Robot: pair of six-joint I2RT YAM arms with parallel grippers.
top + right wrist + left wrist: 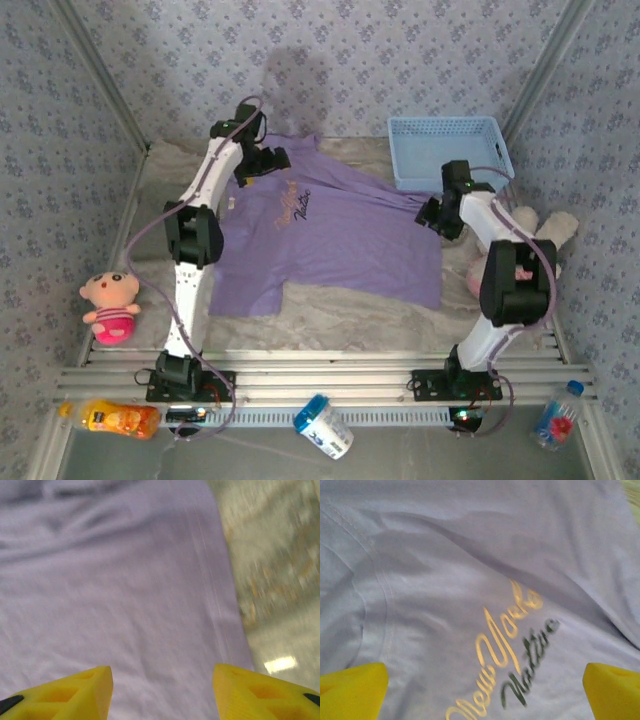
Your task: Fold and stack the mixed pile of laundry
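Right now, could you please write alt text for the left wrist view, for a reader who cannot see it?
A lavender-purple T-shirt lies spread beneath the camera, its chest lettering reading "New York" in gold script over "Native" in dark script. The left gripper is open, its yellow fingertips wide apart at the bottom corners, holding nothing.

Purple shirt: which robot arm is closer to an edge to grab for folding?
Probably the right. The right gripper hangs open beside the hemmed edge of the purple shirt, while the left gripper hangs open over the chest lettering.
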